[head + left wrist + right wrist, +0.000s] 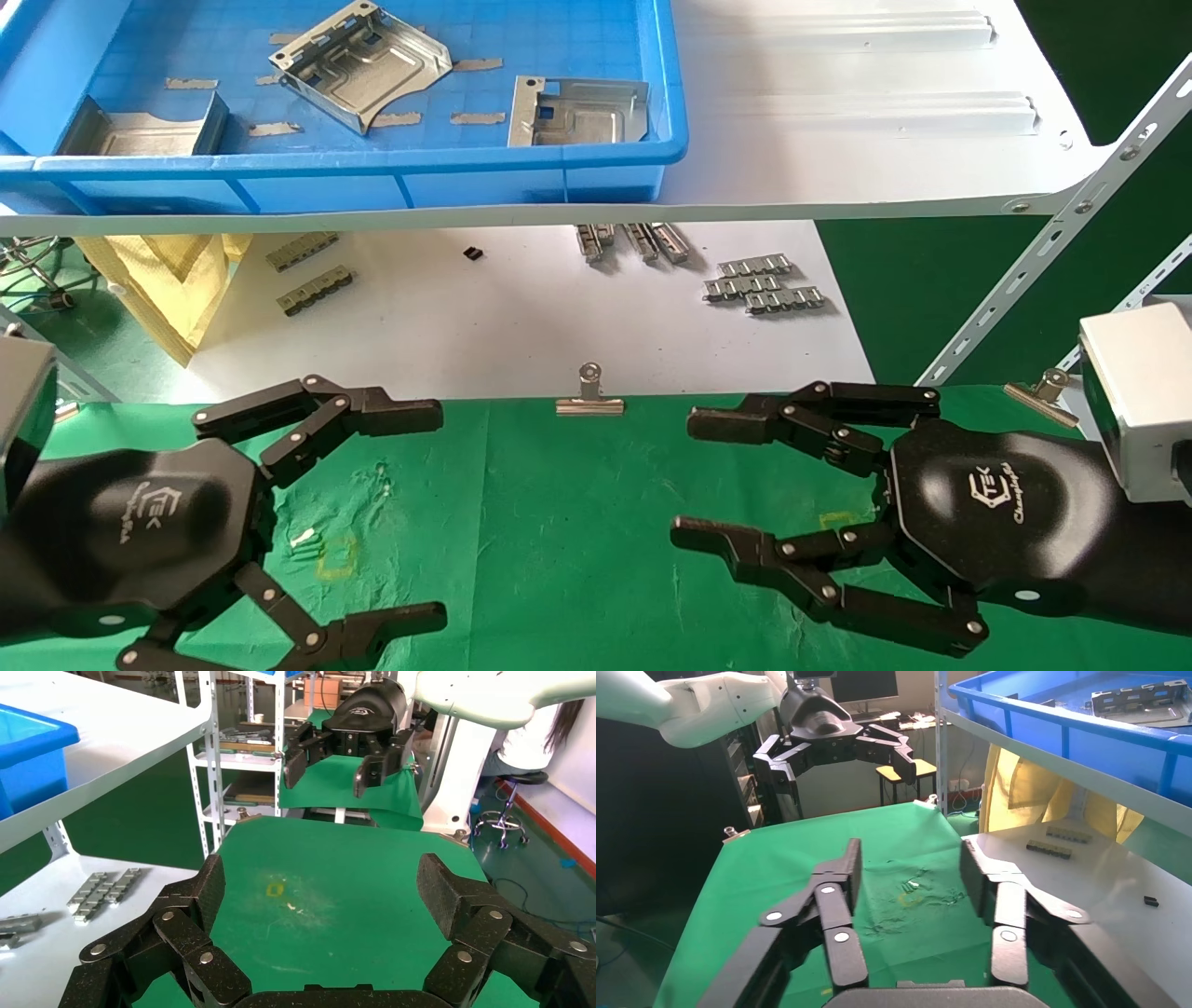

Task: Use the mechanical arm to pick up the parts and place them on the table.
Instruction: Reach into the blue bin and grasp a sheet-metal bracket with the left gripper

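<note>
We see left gripper [424, 508] and right gripper [694, 480] spread wide, empty, above green table [559, 522]; parts [358, 65] in far bin [372, 172].

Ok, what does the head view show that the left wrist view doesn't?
Only the head view shows the three parts lying inside the blue bin, plus the binder clip on the cloth's edge. Only the left wrist view shows the office chair and shelving farther back. Both show the green table, the ridged strips, and the left gripper and right gripper, each with fingers spread open.
</note>
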You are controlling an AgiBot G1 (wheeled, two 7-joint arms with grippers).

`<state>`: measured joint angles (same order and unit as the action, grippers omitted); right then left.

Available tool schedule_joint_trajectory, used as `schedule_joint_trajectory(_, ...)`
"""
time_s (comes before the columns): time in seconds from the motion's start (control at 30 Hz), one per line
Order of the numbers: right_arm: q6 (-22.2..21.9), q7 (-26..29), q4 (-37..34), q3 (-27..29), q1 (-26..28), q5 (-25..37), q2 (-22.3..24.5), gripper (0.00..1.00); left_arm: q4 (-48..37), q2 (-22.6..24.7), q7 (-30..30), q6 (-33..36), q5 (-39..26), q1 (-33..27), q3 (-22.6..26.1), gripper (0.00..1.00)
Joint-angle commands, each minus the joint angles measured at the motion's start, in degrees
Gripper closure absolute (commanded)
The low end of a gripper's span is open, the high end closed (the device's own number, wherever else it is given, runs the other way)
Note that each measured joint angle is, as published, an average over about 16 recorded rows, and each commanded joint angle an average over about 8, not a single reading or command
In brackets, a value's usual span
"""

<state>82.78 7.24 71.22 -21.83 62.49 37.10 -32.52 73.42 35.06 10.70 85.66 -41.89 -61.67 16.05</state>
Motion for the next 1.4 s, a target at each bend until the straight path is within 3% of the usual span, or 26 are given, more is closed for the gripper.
schedule_joint_trajectory(0.03,0.0,0.0,0.0,0.0,0.0,0.0,0.0,1.0,0.0,0.0,0.0,0.0,0.0,0.0,0.0,0.0)
schedule_joint_trajectory(0.83,0.0,0.0,0.0,0.0,0.0,0.0,0.0,1.0,-0.44,-0.34,-0.4,-2.53,-1.65,-2.33,-0.75,0.0)
schedule_joint_trajectory(1.1,0.0,0.0,0.0,0.0,0.0,0.0,0.0,1.0,-7.47,4.11,1.89,-8.8,-8.1,-16.53,0.51,0.0)
schedule_joint_trajectory(1.4,0.0,0.0,0.0,0.0,0.0,0.0,0.0,1.0,-31.18,15.95,0.19,-15.27,-22.58,-37.65,7.47,0.0)
